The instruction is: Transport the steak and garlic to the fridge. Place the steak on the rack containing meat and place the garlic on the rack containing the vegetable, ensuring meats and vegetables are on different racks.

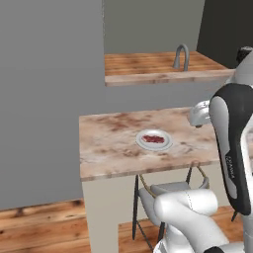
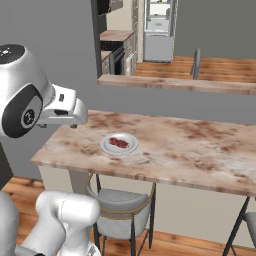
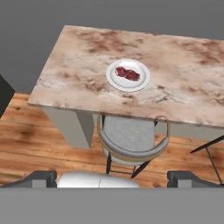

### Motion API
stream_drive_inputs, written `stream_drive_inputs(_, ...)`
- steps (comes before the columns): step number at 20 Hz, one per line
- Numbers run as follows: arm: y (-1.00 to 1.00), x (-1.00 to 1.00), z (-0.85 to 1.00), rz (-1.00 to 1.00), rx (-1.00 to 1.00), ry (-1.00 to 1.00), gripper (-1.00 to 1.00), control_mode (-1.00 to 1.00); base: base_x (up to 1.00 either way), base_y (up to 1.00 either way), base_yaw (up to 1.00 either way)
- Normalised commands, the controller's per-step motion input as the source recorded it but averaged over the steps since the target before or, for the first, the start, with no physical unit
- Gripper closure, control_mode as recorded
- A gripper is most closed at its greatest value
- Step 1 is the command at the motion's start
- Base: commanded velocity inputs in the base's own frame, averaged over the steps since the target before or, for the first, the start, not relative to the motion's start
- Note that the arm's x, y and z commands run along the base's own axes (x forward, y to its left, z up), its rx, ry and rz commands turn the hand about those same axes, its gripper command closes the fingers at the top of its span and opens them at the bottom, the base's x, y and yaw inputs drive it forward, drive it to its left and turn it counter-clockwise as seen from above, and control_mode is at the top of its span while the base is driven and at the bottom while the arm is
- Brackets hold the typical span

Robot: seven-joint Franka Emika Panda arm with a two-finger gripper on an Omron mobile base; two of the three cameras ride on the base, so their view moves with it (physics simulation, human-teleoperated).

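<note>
1. Steak (image 3: 127, 73): flat red slab, marbled, lying on white plate (image 3: 142, 83) near middle of marble worktop (image 3: 78, 78); untouched, nothing gripping it.
2. Garlic: not made out on worktop in any view.
3. Claw (image 3: 112, 179): released, fingertips (image 3: 41, 178) spread wide at bottom of hand view, nothing between them; hovering high, well apart from plate, above grey chair (image 3: 131, 140) tucked under worktop edge.
4. Fridge (image 2: 159, 30): seen far off through opening beyond raised counter with faucet (image 2: 196, 62); door open, white shelves showing; contents too small to tell.
5. Step in hand, judged: approach for first pick, steak not yet grasped.
6. Next move, judged: lowering and reaching forward over plate, straddling slab with open fingers, closing low on thin meat without catching plate rim.
</note>
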Motion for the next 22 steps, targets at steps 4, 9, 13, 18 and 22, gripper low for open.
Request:
stream_drive_inputs(4,0.0,0.57,-0.49,0.01,0.0,0.24,-1.0,-1.0,0.0,0.0,0.0)
stream_drive_inputs(9,0.0,0.79,-0.31,0.02,0.0,0.36,-1.0,-1.0,0.0,0.0,0.0)
stream_drive_inputs(13,0.0,0.86,-0.27,0.02,0.0,0.3,-1.0,-1.0,0.0,0.0,0.0)
stream_drive_inputs(18,-0.01,0.61,-0.57,0.07,-0.01,0.11,-1.0,-1.0,0.0,0.0,0.0)
stream_drive_inputs(22,0.0,0.59,-0.72,0.1,-0.01,0.0,-1.0,-1.0,0.0,0.0,0.0)
